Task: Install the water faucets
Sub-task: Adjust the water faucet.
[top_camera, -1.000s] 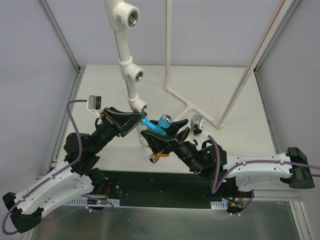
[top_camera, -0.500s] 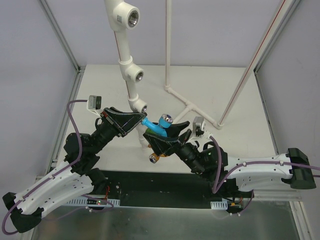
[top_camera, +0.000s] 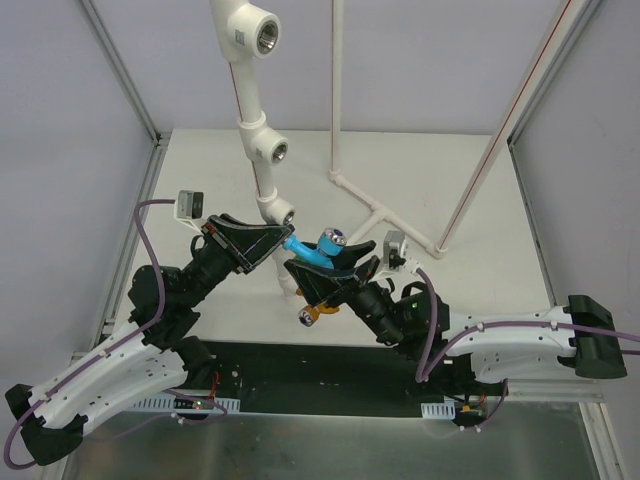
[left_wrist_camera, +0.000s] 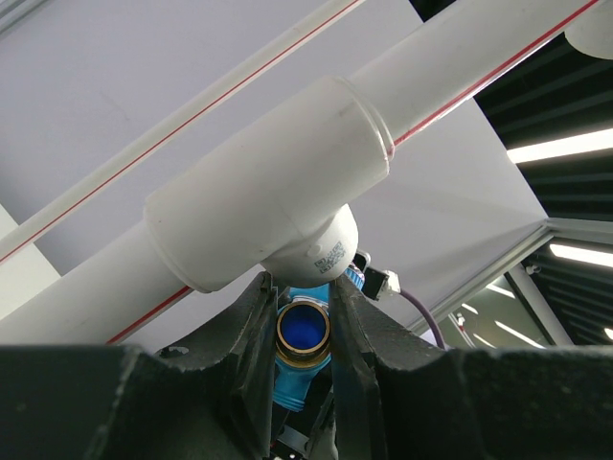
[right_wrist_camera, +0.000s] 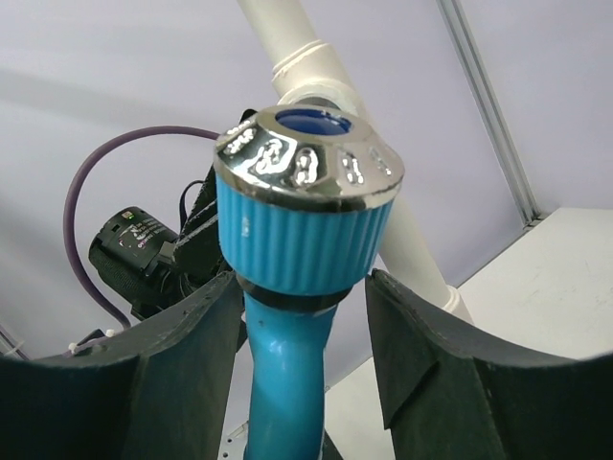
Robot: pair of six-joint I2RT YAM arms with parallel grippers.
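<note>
My left tool (top_camera: 281, 240) is closed narrow on the light blue faucet (top_camera: 312, 251), its two fingers (left_wrist_camera: 251, 331) pressing either side of the brass threaded end. In the left wrist view that brass ring sits just below the outlet of the white tee fitting (left_wrist_camera: 268, 201), very near it; I cannot tell whether the thread has entered. This is the next tee fitting above the orange faucet on the upright white pipe (top_camera: 250, 100), which rises from the table (top_camera: 450, 180).

My right tool (right_wrist_camera: 305, 307) comes at the same faucet from the other end. Its fingers (right_wrist_camera: 182, 364) stand either side of the blue neck, right under the ribbed blue knob with its shiny metal cap. A gap shows between each finger and the neck, and the finger edges lie close against the knob's collar. I cannot tell if they are gripping or only flanking it.

From above, the faucet bridges the two tools, tilted, with the knob uppermost. The orange faucet (top_camera: 312, 316) shows beneath my right tool, partly hidden by it.
</note>
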